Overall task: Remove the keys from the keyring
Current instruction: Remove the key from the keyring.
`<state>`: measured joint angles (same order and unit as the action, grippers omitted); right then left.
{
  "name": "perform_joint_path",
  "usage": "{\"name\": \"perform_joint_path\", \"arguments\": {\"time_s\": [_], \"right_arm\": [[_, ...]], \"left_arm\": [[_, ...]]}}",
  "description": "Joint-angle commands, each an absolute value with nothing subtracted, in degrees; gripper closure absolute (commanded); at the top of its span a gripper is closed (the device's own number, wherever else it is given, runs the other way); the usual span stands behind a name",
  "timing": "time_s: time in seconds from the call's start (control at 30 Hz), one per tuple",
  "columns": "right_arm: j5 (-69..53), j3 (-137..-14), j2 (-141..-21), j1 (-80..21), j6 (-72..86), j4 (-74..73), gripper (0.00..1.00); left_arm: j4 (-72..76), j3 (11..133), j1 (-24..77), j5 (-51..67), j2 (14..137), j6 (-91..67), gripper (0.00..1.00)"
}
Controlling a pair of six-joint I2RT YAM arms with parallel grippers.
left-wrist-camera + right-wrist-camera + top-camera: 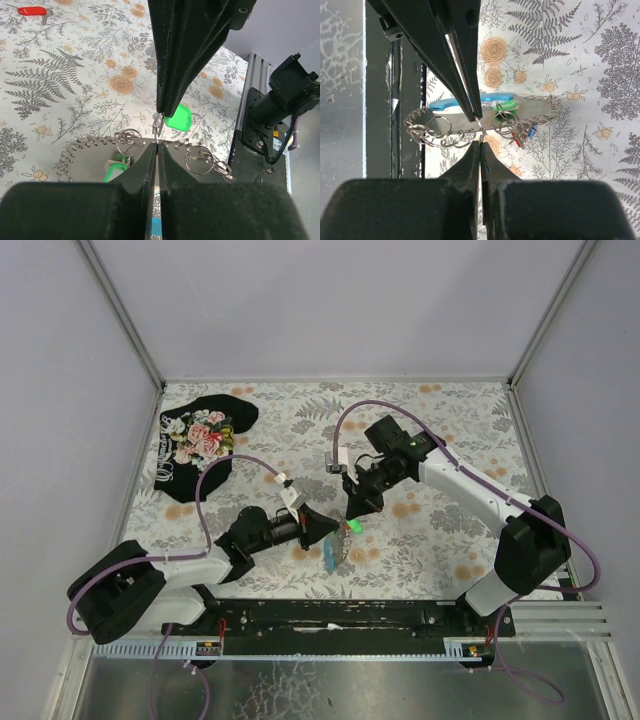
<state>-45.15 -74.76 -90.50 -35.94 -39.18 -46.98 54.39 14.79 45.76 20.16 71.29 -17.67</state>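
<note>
The keyring hangs between my two grippers above the table, its silver rings [199,159] and chain strung along a curved grey fob [90,160] with a light-blue edge [445,104]. My left gripper [156,145] is shut on a small ring of it. Tip to tip with it, my right gripper [480,142] is shut on a green-headed key [179,118], and a thin silver link [481,129] joins the two. A second green key [114,172] hangs on the rings. A red key [32,11] lies loose on the table. In the top view the grippers meet at the green key [352,527].
A black floral cloth [200,445] lies at the far left of the patterned table. The black rail with the arm bases [340,618] runs along the near edge. White walls close in the back and both sides.
</note>
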Motion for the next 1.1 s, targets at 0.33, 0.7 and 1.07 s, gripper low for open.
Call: {"name": "perform_joint_path", "arguments": {"time_s": [0.33,0.7,1.07], "right_arm": [[-54.49,-73.46,-91.71,-32.08,-31.02,-44.12,1.0],[-47.09,-81.41,-90.42,-31.73,-34.65,-49.6,1.0],[-38.18,-85.23,-91.32,-35.77,-39.26,-53.83,1.0]], "left_arm": [[60.17,12.54,46.42,18.1,69.51,-16.08,1.0],[59.85,11.64,46.45,16.68,69.37,-16.6,1.0],[60.02,14.24,46.44,19.65,73.45,-17.69,0.94]]}}
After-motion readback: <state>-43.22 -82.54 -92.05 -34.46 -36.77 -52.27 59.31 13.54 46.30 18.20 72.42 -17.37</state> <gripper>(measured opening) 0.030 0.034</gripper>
